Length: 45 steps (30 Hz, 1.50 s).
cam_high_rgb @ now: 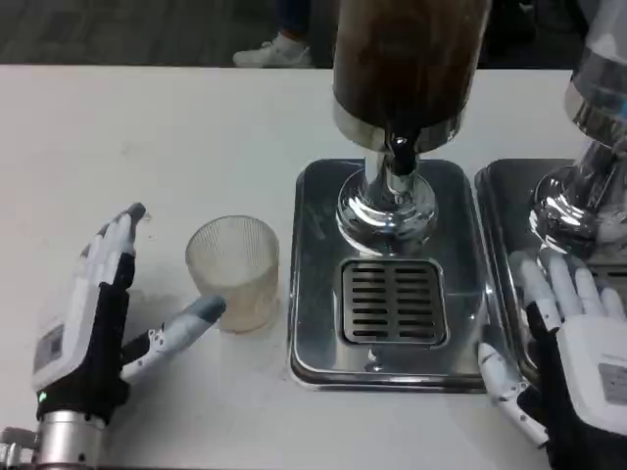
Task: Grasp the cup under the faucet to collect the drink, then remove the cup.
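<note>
Reaching for the cup [233, 271] with the left hand [93, 323], fingers spread, thumb just touching its base.
Standing upright on the table [147, 127], just left of the tray [313, 294], not under the faucet [397, 157]; resting the right hand [568, 343] released beside the tray.

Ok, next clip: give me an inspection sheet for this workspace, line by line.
Surface: white table, faint stains near the cup.
Job's things: ribbed clear cup upright and empty on the table, left of the drip tray, not under the faucet; dispenser holds dark drink.
Clutter: a second dispenser with its tray at the right edge.
Hands: left hand open beside the cup, thumb close to its base, contact unclear; right hand open, resting at the trays' edge.
Cables: nothing seen.
Surroundings: dark floor and someone's white shoe beyond the table.
</note>
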Tool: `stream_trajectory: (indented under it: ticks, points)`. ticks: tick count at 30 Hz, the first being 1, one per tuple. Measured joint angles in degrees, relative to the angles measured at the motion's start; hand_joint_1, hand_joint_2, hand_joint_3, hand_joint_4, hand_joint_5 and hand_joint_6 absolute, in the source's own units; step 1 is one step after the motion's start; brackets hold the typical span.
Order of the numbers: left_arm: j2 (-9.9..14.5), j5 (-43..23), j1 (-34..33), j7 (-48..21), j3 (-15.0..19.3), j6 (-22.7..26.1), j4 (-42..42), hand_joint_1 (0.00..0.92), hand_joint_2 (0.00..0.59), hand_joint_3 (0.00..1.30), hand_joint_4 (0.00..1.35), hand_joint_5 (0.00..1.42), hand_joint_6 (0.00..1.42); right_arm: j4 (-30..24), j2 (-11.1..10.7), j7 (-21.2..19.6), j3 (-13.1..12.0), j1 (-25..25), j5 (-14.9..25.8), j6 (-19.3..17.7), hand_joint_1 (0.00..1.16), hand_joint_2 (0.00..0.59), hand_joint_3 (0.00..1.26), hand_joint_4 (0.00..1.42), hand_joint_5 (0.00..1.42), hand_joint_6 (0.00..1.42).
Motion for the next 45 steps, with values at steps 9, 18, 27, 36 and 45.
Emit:
stream_trajectory:
  ticks: [9,18,27,36,45]
  points:
    - [-1.11,0.27,-4.90,0.01,-3.19,-1.62,8.06,0.191,0.004,0.00,0.00,0.00,0.00,-1.66,0.10,0.77,0.12,0.86,-0.67,0.42,0.01,0.482,0.06,0.00,0.00,0.00]
    - [-1.78,0.51,-9.00,1.27,-5.35,-2.64,11.67,0.281,0.008,0.00,0.00,0.00,0.00,-2.31,-0.15,2.24,0.87,1.03,-0.89,0.24,0.01,0.482,0.06,0.00,0.00,0.00]
    - [-3.19,0.17,-10.17,1.70,-5.77,-3.31,15.06,0.367,0.016,0.00,0.00,0.11,0.07,-2.55,-0.05,2.47,0.98,0.88,-0.96,0.25,0.01,0.482,0.06,0.00,0.00,0.00]
    - [-5.23,-1.69,-10.67,1.68,-5.50,-4.34,16.60,0.415,0.025,0.02,0.11,0.34,0.29,-2.90,0.26,2.47,0.95,1.86,-0.97,0.45,0.01,0.482,0.06,0.00,0.00,0.00]
    - [-5.68,-1.97,-12.01,2.95,-6.19,-4.49,16.96,0.697,0.034,0.40,0.49,0.66,0.62,-3.32,0.71,2.47,0.83,2.38,-0.96,0.51,0.01,0.474,0.06,0.00,0.00,0.00]
